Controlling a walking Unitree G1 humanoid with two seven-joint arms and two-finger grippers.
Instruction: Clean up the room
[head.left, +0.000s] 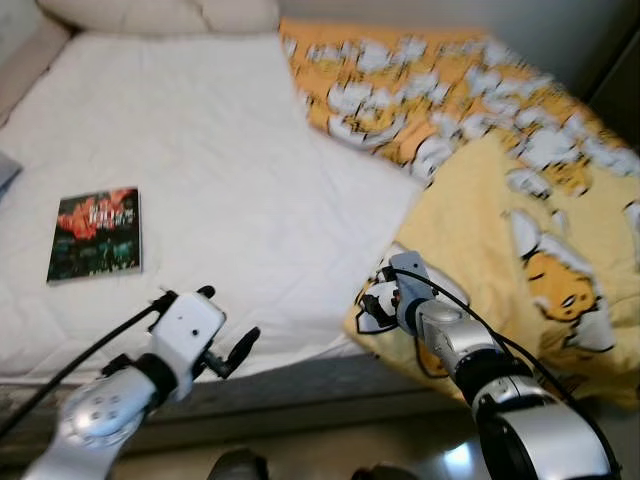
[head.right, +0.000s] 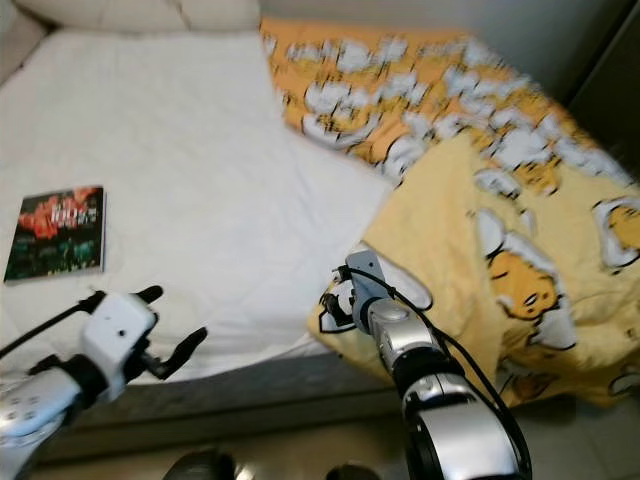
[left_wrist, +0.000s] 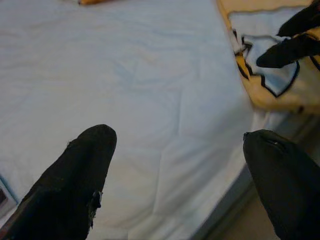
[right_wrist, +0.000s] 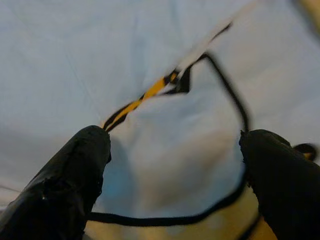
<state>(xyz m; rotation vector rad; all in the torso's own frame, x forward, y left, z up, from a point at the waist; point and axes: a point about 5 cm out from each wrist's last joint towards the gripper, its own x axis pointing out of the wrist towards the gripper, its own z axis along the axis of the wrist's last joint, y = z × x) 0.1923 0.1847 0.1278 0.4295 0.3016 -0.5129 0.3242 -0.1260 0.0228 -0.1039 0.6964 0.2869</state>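
In the left eye view your right gripper (head.left: 372, 306) sits low and right of centre at the near corner of the yellow blanket (head.left: 520, 250), while the left gripper (head.left: 226, 326) hangs lower left, fingers spread, with a book (head.left: 96, 233) at mid-left on the white sheet (head.left: 200, 150). In the right wrist view the fingers (right_wrist: 75, 175) stand wide apart astride that corner, so you look to be starting the bed-making: lower and close on the edge
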